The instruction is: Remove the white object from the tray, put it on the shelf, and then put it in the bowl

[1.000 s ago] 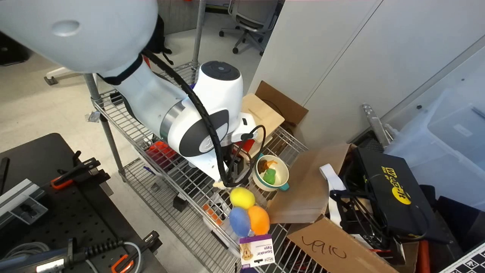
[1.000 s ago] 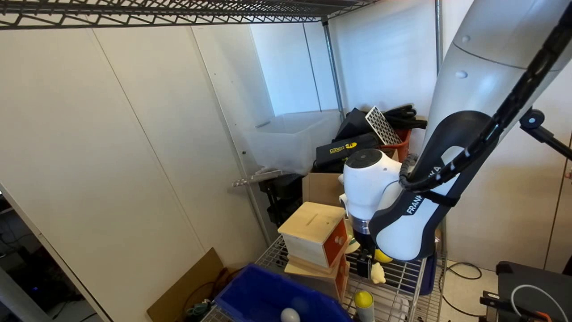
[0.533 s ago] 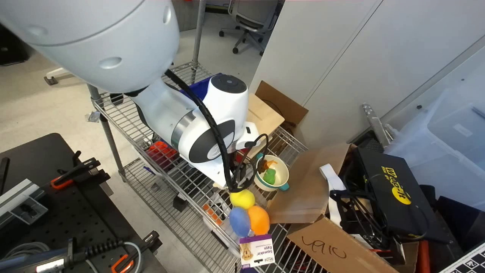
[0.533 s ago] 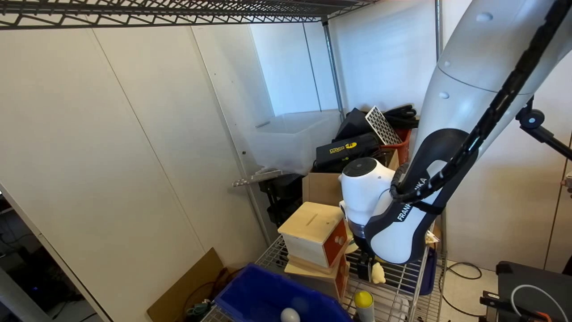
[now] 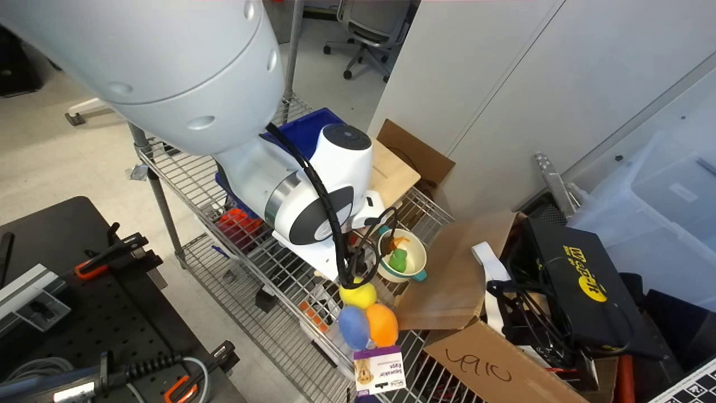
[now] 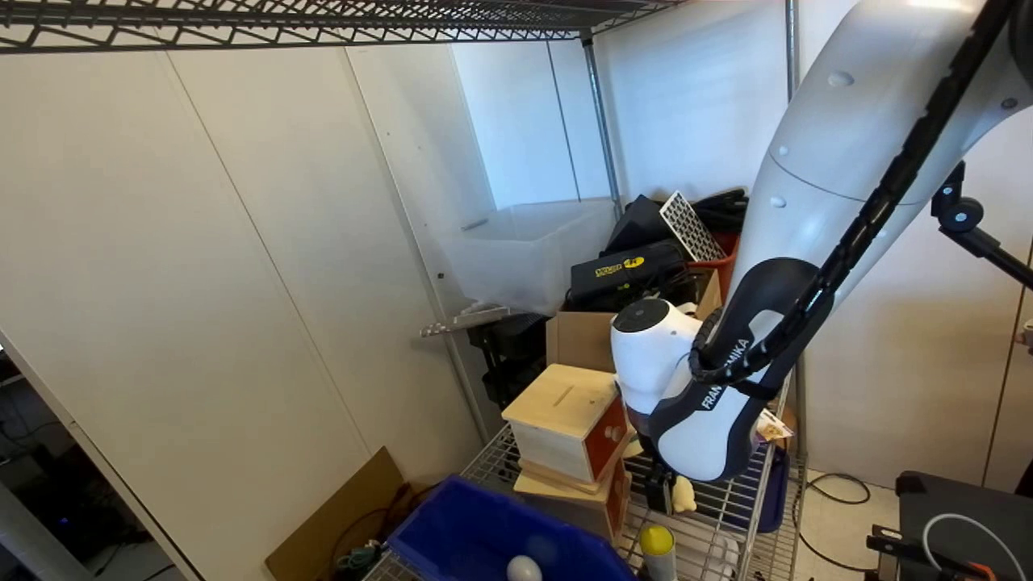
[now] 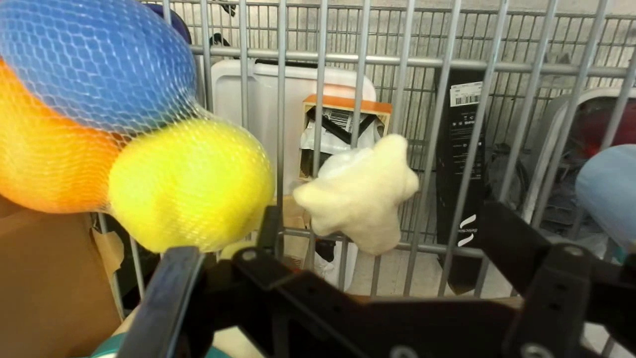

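– Where's the cream star toy point(image 7: 365, 196)?
– On the grey wire rack shelf point(image 7: 422, 62), near the middle of the wrist view. A yellow toy egg point(image 7: 191, 184) in netting sits at its 9 o'clock.
– And the gripper point(image 7: 381, 221)?
– Its fingers point(image 7: 270, 231) stand wide apart. In the wrist view the toy shows in the gap between them, apart from both. In an exterior view it's just beside the gripper, at 3 o'clock.
– Which way is the bowl point(image 5: 417, 258)?
– At 2 o'clock from that egg, in an exterior view. It has a pale rim, teal handles and a green piece point(image 5: 398, 261) inside.
– And the blue tray point(image 6: 484, 524)?
– Well apart from the toy, between its 8 and 9 o'clock in an exterior view, a pale ball point(image 6: 524, 569) inside. The red-fronted wooden box point(image 6: 561, 428) is at the toy's 10 o'clock.
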Tool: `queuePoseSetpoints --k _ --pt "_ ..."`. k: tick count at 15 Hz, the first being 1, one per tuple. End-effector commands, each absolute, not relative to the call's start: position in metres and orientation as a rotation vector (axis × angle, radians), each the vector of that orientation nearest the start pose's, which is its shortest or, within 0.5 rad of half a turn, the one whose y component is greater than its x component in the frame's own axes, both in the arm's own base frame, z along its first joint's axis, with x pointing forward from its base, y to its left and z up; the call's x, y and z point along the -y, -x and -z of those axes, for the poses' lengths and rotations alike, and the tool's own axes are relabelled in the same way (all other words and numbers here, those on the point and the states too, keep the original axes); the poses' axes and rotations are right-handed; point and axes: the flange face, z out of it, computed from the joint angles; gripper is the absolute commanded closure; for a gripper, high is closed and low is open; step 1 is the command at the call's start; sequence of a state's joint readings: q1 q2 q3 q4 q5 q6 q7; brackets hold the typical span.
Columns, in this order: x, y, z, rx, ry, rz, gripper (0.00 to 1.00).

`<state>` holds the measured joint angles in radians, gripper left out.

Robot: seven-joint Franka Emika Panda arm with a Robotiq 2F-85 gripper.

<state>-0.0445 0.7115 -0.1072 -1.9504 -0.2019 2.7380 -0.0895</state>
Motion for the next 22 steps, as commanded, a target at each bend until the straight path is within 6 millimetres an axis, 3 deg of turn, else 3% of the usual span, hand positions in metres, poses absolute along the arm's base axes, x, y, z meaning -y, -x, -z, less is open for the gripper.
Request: queuePoseSetpoints --k 1,9,14,22 --pt "0.090 -0.616 -0.112 0.253 3.276 0.039 0.00" --pt "0.091 -0.605 -0.111 0.212 3.252 0.021 0.00" --pt "0.080 -0.588 -0.115 0.227 3.235 0.007 0.00" --pt "0.093 -0.588 -0.107 0.161 3.235 -0.024 0.00"
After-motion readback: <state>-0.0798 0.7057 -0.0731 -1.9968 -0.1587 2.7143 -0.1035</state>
